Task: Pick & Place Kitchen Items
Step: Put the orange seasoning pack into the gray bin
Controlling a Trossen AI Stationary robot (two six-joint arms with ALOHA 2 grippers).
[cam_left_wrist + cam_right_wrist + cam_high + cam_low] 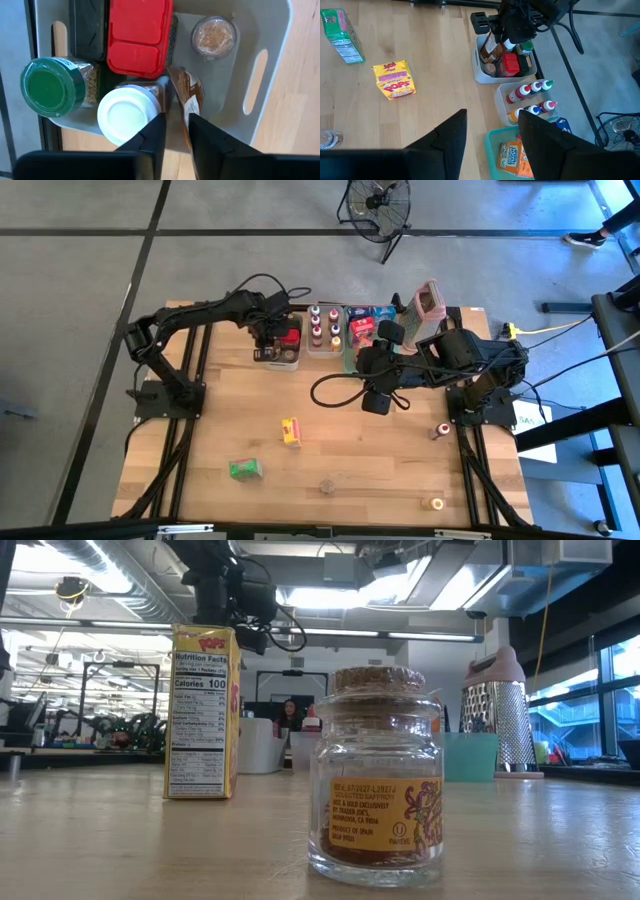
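Two arms over far side of surface [330, 450] in my high view: left gripper [272, 338] above grey tub [277, 360], right gripper [372, 375] hovering mid-surface, empty. Yellow box [290, 431] and green box [244, 469] lie loose, nearer left arm.

Low view: cork-topped jar [376, 776] near, yellow box upright behind.

Left wrist view: fingers slightly parted around brown packet [188, 95] in tub, beside white-capped jar [128, 114]; I can't tell whether pinched.

Right wrist view: fingers spread, yellow box ahead, long axis roughly along approach.

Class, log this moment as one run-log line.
left gripper: over grey tub, releasing brown packet | right gripper: open, empty, above table | yellow box: on table
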